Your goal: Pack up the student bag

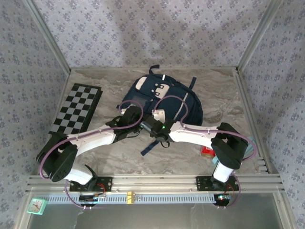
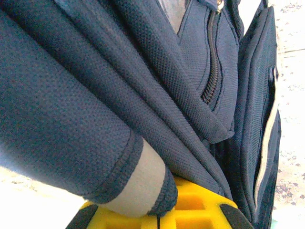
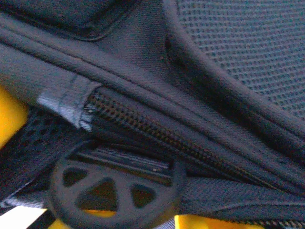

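Early stage: my left gripper [image 2: 159, 210] pinches bag [image 1: 162, 98] fabric; right gripper [image 1: 153, 118] at zipper [image 3: 157, 126], can't tell its grip. Chessboard [image 1: 78, 109] at worktop's left edge, unpacked.

The bag [image 1: 164, 95] lay on the desk [image 1: 219, 95] toward 12 o'clock, with a strap [image 1: 151, 146] trailing toward 6. The left claw [image 1: 129, 114] sat at the bag's 8 o'clock corner, and the right claw [image 1: 152, 123] was just beside it. A chessboard [image 1: 76, 109] lay at 9 o'clock and a red thing [image 1: 206, 151] at 4.
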`<state>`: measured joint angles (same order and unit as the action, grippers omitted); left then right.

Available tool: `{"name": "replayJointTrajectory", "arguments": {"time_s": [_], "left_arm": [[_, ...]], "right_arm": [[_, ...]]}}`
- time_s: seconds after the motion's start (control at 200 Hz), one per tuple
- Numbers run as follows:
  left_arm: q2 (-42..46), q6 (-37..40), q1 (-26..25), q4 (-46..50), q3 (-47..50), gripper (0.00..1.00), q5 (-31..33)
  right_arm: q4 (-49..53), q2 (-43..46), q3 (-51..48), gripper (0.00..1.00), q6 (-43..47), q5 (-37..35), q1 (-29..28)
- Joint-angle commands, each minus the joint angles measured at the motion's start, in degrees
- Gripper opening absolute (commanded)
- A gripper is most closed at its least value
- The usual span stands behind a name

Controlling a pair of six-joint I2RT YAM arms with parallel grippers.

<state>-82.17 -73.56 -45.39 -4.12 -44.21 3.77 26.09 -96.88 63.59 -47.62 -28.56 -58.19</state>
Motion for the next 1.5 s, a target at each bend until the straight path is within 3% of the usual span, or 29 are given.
{"name": "replayJointTrajectory", "arguments": {"time_s": [0.0,0.205,0.36,0.635,0.795,0.965,1.079,1.159,1.244,1.309,1.374,1.494], "left_arm": [[3.56,0.94,-0.78,-2.70,-3.43,0.00,-4.06],[3.51,1.65,-0.51,-2.10,-3.51,0.00,-3.68],[3.36,3.45,2.43,-1.35,-3.60,0.00,-4.35],[0.25,7.84,14.56,0.60,-4.92,0.00,-9.17],[-4.47,11.39,21.83,-0.93,-7.19,0.00,-13.64],[-12.56,16.28,24.64,0.09,-14.67,0.00,-19.42],[-17.77,20.28,24.96,0.36,-20.36,0.00,-23.05],[-20.76,23.28,25.79,2.41,-24.08,0.00,-25.78],[-20.95,23.79,27.46,3.59,-24.08,0.08,-28.41],[-18.19,23.60,28.14,2.42,-20.76,0.31,-29.46],[-15.07,23.97,28.07,4.52,-18.36,0.43,-29.15],[-9.08,19.45,26.55,5.22,-10.88,0.53,-29.88]], "right_arm": [[0.12,-0.92,1.24,0.21,-0.65,-6.38,0.77],[2.39,0.77,0.39,0.11,-1.37,-6.76,-0.42],[6.42,4.46,-1.82,0.03,-1.86,-6.73,-1.35],[15.89,17.47,-11.60,0.00,-3.06,-4.14,-0.81],[19.35,27.62,-17.35,0.00,-2.46,-1.21,3.57],[10.04,31.90,-18.18,0.00,5.72,6.09,4.92],[1.32,27.01,-14.62,0.00,9.52,15.24,3.64],[-0.94,22.62,-10.48,0.00,11.10,16.80,2.31],[-0.75,18.98,-7.55,0.00,10.56,16.69,2.49],[-0.03,17.30,-6.91,0.00,9.37,16.28,3.06],[0.03,16.96,-7.76,0.00,8.42,15.35,3.31],[-0.95,17.08,-9.56,0.00,8.59,14.76,2.92]]}}
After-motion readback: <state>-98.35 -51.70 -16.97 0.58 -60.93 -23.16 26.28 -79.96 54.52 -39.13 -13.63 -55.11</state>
